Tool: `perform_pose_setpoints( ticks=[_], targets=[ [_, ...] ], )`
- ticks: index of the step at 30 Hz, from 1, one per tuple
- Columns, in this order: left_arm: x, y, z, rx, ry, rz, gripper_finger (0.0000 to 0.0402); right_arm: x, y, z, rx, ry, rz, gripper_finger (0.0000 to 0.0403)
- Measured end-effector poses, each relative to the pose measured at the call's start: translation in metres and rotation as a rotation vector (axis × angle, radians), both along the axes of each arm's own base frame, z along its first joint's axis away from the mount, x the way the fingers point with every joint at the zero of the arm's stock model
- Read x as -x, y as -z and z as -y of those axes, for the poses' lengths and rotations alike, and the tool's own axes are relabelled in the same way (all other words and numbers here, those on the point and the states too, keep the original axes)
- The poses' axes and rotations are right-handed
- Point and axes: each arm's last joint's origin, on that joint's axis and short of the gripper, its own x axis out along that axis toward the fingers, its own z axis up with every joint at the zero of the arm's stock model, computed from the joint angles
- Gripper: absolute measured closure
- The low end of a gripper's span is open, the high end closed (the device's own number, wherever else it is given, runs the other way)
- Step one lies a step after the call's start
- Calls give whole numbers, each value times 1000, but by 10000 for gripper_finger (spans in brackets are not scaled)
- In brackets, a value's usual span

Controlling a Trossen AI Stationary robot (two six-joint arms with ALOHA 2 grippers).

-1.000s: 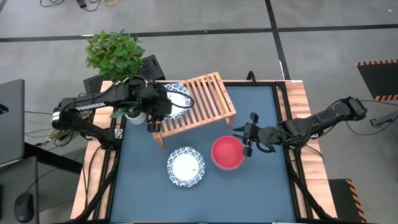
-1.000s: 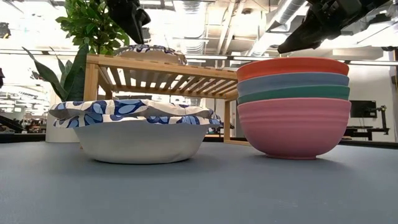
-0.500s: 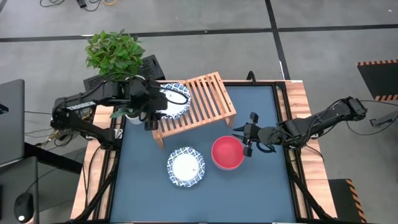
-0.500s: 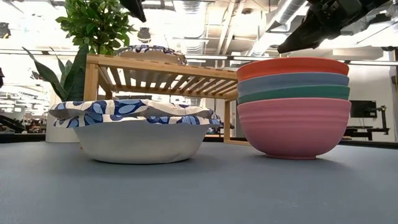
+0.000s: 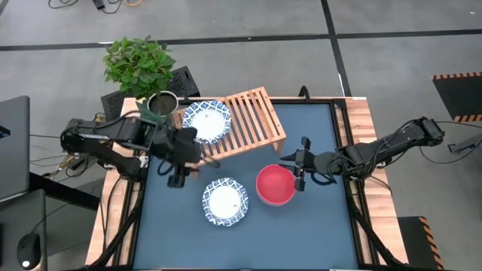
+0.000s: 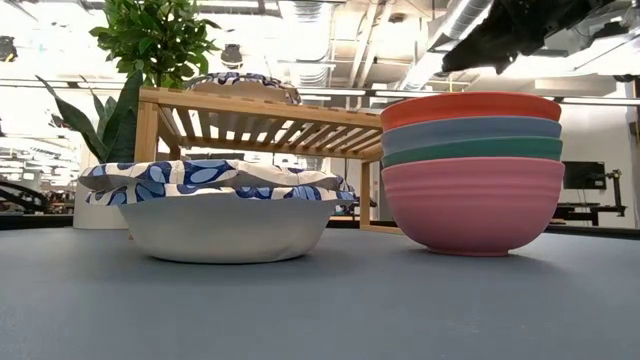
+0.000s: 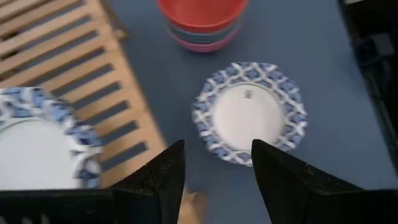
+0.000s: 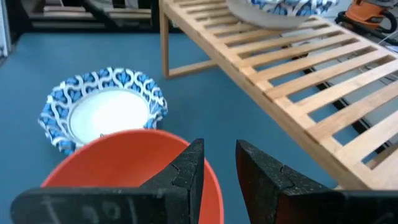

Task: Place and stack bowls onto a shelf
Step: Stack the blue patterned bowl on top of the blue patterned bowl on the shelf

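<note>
A white bowl with a blue patterned rim point(image 5: 205, 120) sits on the left end of the light-wood slatted shelf point(image 5: 252, 120). A second patterned bowl point(image 5: 224, 201) rests on the blue table in front of the shelf. Beside it stands a stack of plain bowls, red on top point(image 5: 276, 185), over blue, teal and pink point(image 6: 472, 190). My left gripper point(image 5: 179, 177) hangs open above the table, left of the patterned bowl point(image 7: 249, 115). My right gripper point(image 5: 296, 172) hovers just above the stack's right rim point(image 8: 124, 155), its fingers a little apart.
A leafy plant point(image 5: 139, 64) and a round pot point(image 5: 162, 103) stand at the table's far left corner beside the shelf. Wooden borders point(image 5: 360, 128) run along the table's sides. Bare blue table point(image 5: 316, 233) lies toward the near edge.
My left gripper has drawn back from the patterned bowl on the shelf, risen, and swung toward the table's near edge, leaving the low view. The bowl stays on the shelf's left end. My right gripper has kept its place over the stack.
</note>
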Motion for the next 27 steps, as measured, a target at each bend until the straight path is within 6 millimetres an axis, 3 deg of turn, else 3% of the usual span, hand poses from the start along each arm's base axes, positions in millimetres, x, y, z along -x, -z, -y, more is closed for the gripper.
perform_pose_setpoints(
  ticks=[5,9,13,22,27],
  targets=[
    [7,1,30,-10,7,16,232,-1,-2,0,-7,1,26,284],
    [6,16,54,-18,16,43,232,-1,-2,0,-6,1,23,284],
    [3,44,77,10,20,78,232,-1,-2,0,-5,1,20,284],
    [-2,130,110,136,73,206,232,-1,-2,0,-5,0,19,284],
    [0,152,111,105,105,278,232,-1,-1,0,-4,0,15,284]
  ],
)
